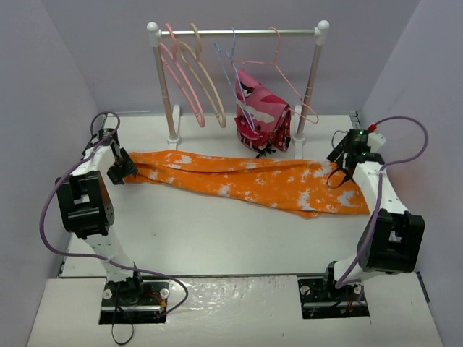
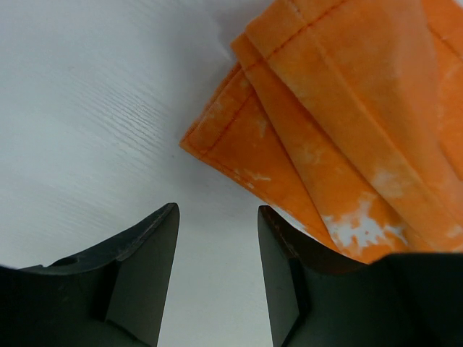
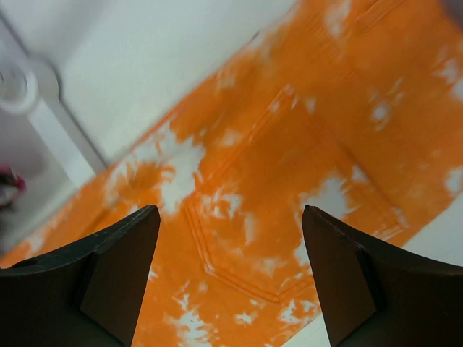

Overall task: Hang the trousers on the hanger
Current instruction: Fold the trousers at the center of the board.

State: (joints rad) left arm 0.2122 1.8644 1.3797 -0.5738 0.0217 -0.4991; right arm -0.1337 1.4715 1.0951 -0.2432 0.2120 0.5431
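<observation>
The trousers [image 1: 246, 181] lie flat on the tabletop [image 1: 217, 246], stretched between the two claws. The left claw [image 2: 217, 213] is spread and pinches nothing; the hems lie just ahead of it, toward its right finger. The right claw [image 3: 230, 217] is spread wide above the pocket end and is likewise empty. The hanger [image 1: 187, 94] hangs on the rail [image 1: 239, 32], well beyond the left claw. Gripping the trousers is probably the step in hand. The cloth should not be dragged.

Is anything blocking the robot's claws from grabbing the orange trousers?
No, nothing visible. The left gripper hangs open by the hem of the trousers, and the right gripper hangs open right over the cloth.
</observation>
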